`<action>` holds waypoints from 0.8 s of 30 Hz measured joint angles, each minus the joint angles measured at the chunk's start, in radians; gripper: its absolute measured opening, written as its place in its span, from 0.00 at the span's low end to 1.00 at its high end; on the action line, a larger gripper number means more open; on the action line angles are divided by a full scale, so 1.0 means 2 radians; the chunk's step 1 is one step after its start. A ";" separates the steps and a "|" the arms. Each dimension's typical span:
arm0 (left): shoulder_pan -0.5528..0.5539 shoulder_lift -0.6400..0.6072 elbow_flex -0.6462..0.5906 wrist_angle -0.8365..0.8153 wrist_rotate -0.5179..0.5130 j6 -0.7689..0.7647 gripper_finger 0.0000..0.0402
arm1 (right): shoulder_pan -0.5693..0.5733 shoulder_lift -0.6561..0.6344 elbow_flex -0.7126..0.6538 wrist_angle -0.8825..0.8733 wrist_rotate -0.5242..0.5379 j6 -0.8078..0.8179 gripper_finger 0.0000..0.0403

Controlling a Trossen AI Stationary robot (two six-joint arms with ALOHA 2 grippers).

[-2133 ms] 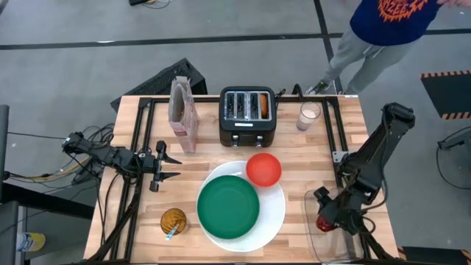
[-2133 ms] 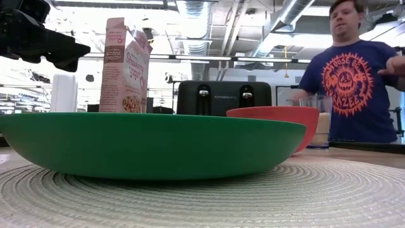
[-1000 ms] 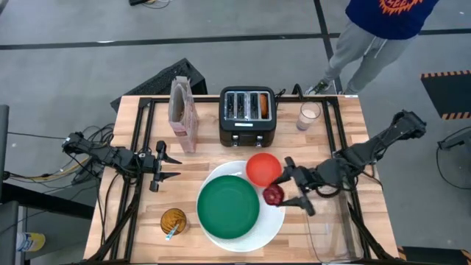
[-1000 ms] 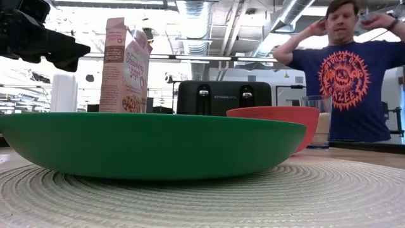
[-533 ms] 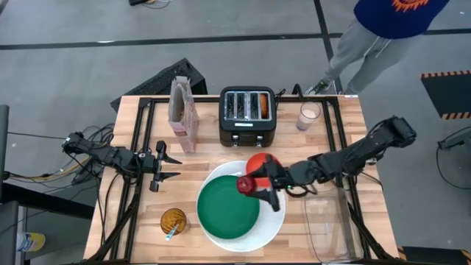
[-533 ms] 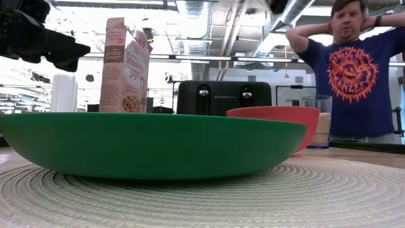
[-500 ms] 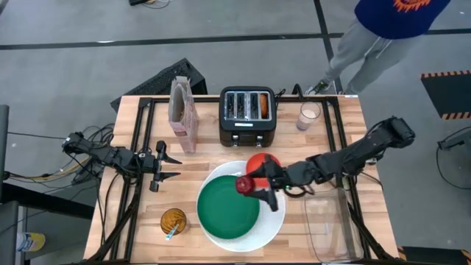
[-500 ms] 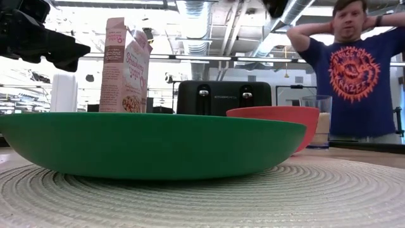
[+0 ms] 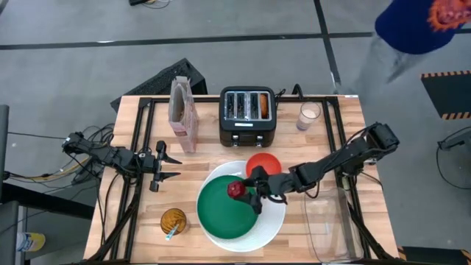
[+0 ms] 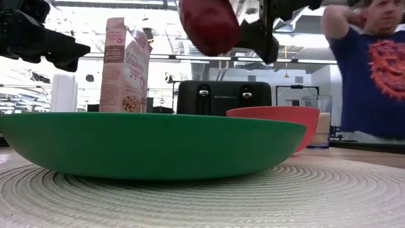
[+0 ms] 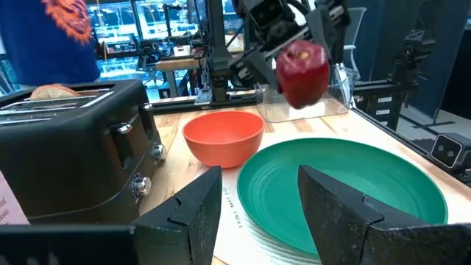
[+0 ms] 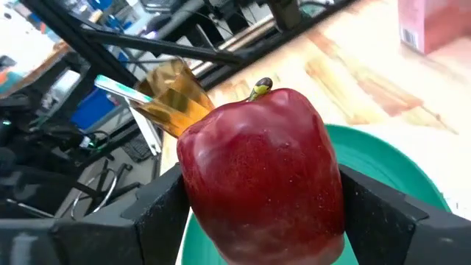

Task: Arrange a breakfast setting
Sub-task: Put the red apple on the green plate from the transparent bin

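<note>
My right gripper (image 9: pixel 241 191) is shut on a small red fruit, an apple (image 12: pixel 261 173), above the green plate (image 9: pixel 224 213). The green plate lies on the large white placemat (image 9: pixel 277 213). The red-orange bowl (image 9: pixel 265 163) sits at the white placemat's far right edge. My left gripper (image 9: pixel 174 166) is open and empty, left of the plate. The pinkish cereal box (image 9: pixel 183 114) stands at the far left. A bagel half (image 9: pixel 263 104) sticks out of a toaster slot. The blue-handled spoon (image 9: pixel 170 233) stands in an amber cup (image 9: pixel 174 220). My right gripper pinches the apple's two opposite sides (image 12: pixel 193 193) between its two fingers (image 12: pixel 158 213), one on each side. The fingers reach in from the table's right. The apple is lifted clear above the green plate (image 10: pixel 152 142), its stem (image 12: pixel 259 88) up.
A black toaster (image 9: pixel 248 115) stands at the far middle and a glass (image 9: pixel 310 115) to its right. A clear container (image 9: pixel 327 221) lies at the near right. A person (image 10: pixel 380 69) stands beyond the far right edge.
My right gripper has carried the apple toward the table's left, from the clear container at the near right to above the green plate, the apple staying clear of the plate. The person behind the table has moved toward the right.
</note>
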 joint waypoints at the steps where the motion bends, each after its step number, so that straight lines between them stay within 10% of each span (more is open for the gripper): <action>1: 0.000 0.000 0.000 0.000 0.000 0.000 0.42 | 0.000 0.002 0.000 -0.005 0.000 0.007 0.79; 24: 0.000 0.000 0.000 0.000 0.000 0.000 0.42 | 0.039 0.065 0.000 -0.015 0.002 0.151 0.79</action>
